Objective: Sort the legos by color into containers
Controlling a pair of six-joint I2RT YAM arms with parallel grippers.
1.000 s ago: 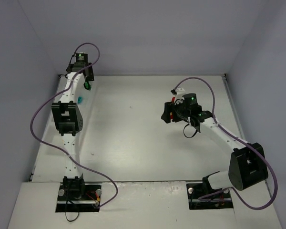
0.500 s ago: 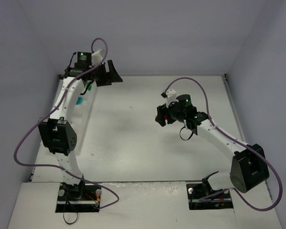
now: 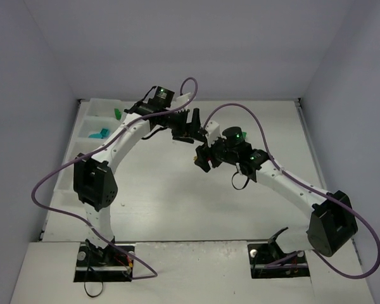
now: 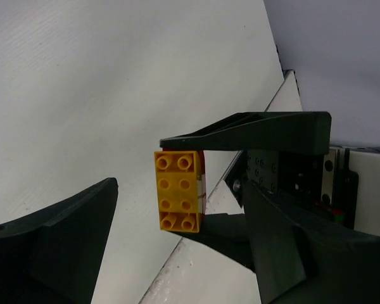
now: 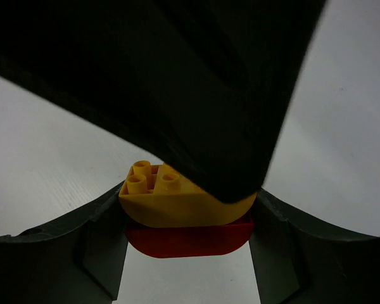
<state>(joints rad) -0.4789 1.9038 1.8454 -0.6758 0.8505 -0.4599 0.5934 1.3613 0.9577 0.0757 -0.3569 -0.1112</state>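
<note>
You have a green brick (image 3: 116, 113) and teal bricks (image 3: 100, 133) in separate tray (image 3: 92, 120) compartments at upper left, but your right claw (image 3: 202, 155) grips a yellow-red clump (image 4: 177, 190) mid-frame, unsorted, with the left claw (image 3: 191, 121) spread wide beside it.

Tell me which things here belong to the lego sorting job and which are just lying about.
Job: yellow-and-red lego clump in the right hand; open left hand near it; tray; green brick and teal bricks inside it.
Just there: purple cables; arm base plates.
</note>
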